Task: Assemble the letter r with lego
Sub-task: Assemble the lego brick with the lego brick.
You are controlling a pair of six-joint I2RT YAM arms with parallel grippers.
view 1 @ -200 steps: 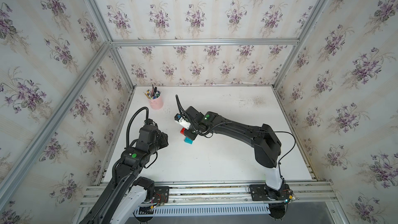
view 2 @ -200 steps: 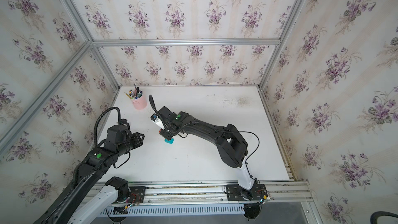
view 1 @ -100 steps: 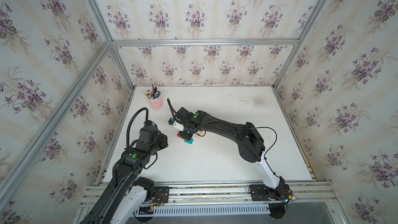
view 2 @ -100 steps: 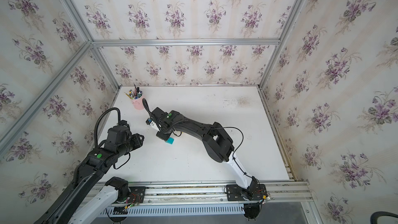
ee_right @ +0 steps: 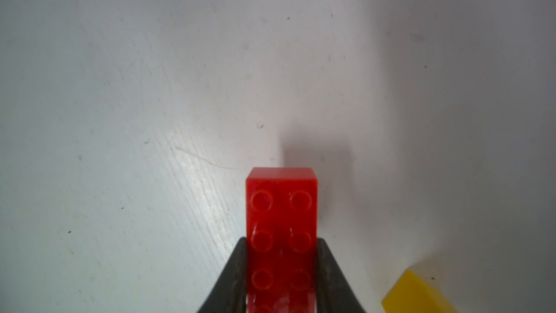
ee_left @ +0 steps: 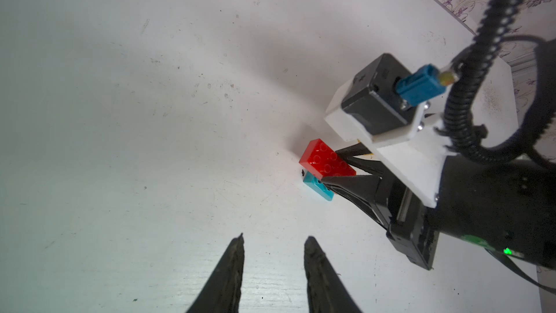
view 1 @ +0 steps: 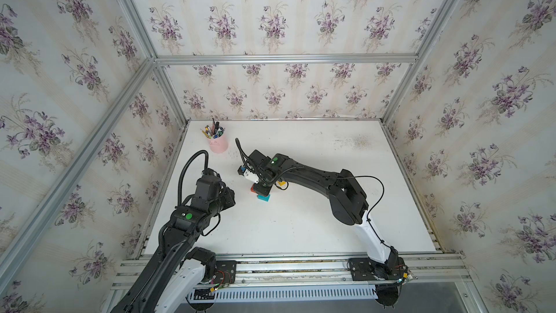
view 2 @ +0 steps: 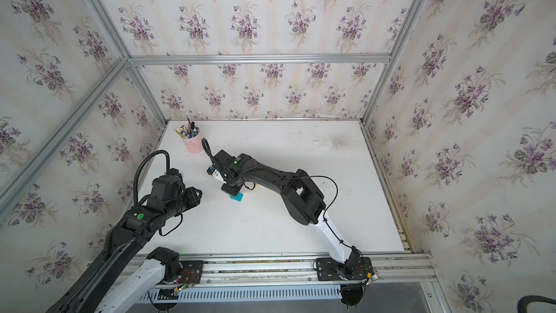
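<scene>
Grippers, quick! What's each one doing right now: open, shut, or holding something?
Left gripper: open, holding nothing.
Right gripper: shut on the red brick.

Yellow brick (ee_right: 418,296) partly beyond frame edge

Counted one red brick (ee_right: 281,221) between the right gripper (ee_right: 282,239) fingers, one teal brick (ee_left: 317,186) just beside them, one yellow brick (ee_right: 418,293) seen nearby, and one pink pen cup (view 1: 218,144) well apart. Grippers were two, counting the left gripper (ee_left: 272,245).
</scene>
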